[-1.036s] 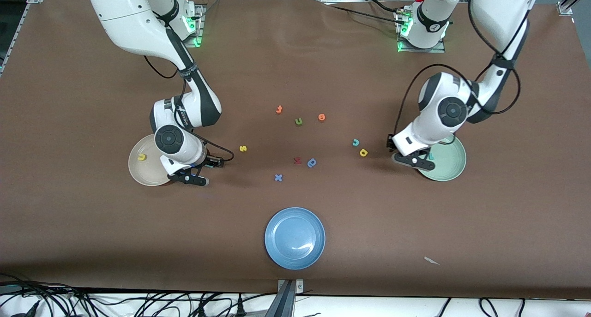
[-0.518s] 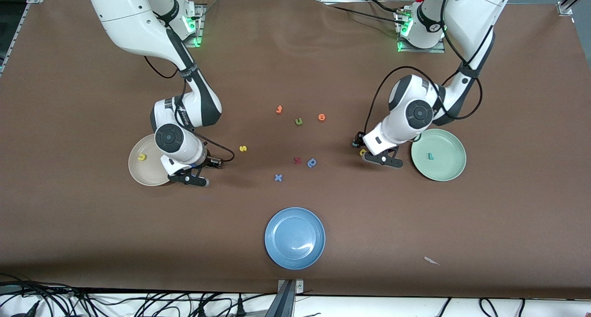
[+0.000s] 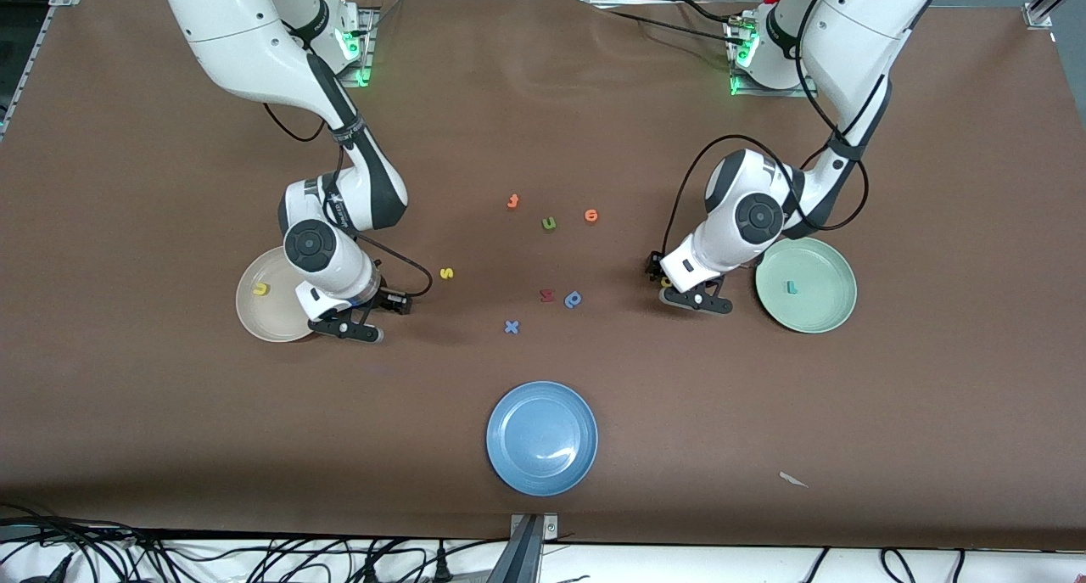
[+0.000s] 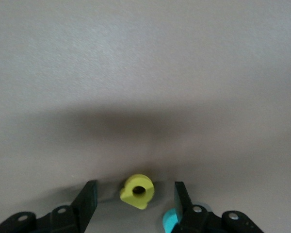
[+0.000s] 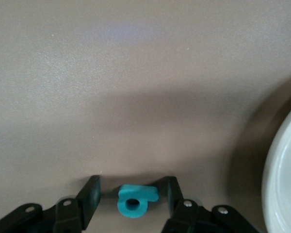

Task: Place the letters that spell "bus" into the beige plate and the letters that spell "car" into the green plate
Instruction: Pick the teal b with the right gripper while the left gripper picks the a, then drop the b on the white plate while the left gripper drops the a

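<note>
On the table beside the beige plate (image 3: 254,316), my right gripper (image 3: 346,328) is down. Its open fingers stand either side of the teal "b" (image 5: 136,200) with small gaps, and the right gripper (image 5: 132,183) shows the plate's rim (image 5: 286,184) close by. The yellow "u" (image 3: 260,289) lies in that plate, and the yellow "s" (image 3: 446,273) lies on the table toward the middle. My left gripper (image 3: 696,303) is low beside the green plate (image 3: 819,311), which holds the light-blue "r" (image 3: 791,288). The left gripper (image 4: 135,187) is open around the yellow "a" (image 4: 138,191). The teal "c" (image 4: 169,222) lies just outside one finger.
A blue plate (image 3: 541,437) sits nearest the front camera. Loose letters lie mid-table: a green "u" (image 3: 549,223), two orange ones (image 3: 512,201) (image 3: 591,216), a red one (image 3: 547,295), a dark blue rounded one (image 3: 573,299) and a blue "x" (image 3: 511,327). A paper scrap (image 3: 793,479) lies toward the left arm's end.
My left gripper has left the green plate, where the "r" now lies, and come down around the yellow "a". The right arm has barely moved.
</note>
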